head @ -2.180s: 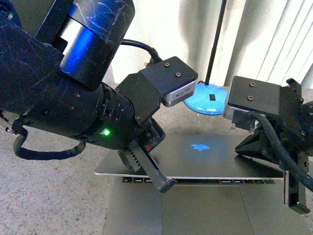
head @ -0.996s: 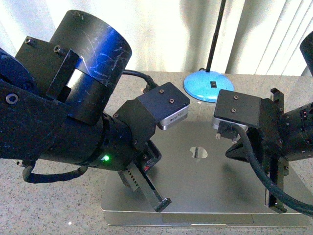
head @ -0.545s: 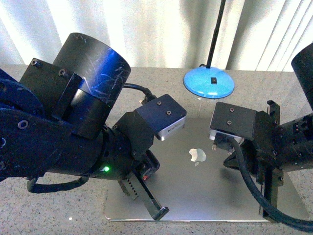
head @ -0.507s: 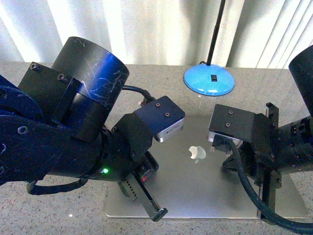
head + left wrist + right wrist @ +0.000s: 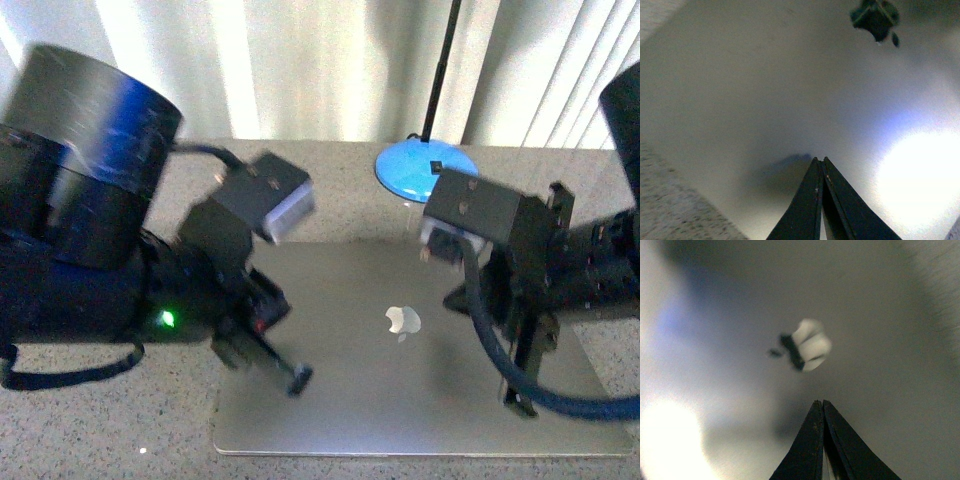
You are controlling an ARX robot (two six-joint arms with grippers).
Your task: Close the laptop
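The laptop (image 5: 400,400) is lying flat and shut near the front edge of the desk (image 5: 100,430). The left hand (image 5: 296,377) and the right hand (image 5: 516,398) are hovering over its lid, fingers pressed together, holding nothing. I think both should be lifting straight up, not scraping the lid.

Laptop (image 5: 400,400) lid lies flat; bare strip over its logo is free between left gripper (image 5: 298,377) and right gripper (image 5: 515,400). Blue lamp base (image 5: 428,172) with pole (image 5: 440,70) blocks just behind laptop. Counter (image 5: 90,425) left of laptop open.
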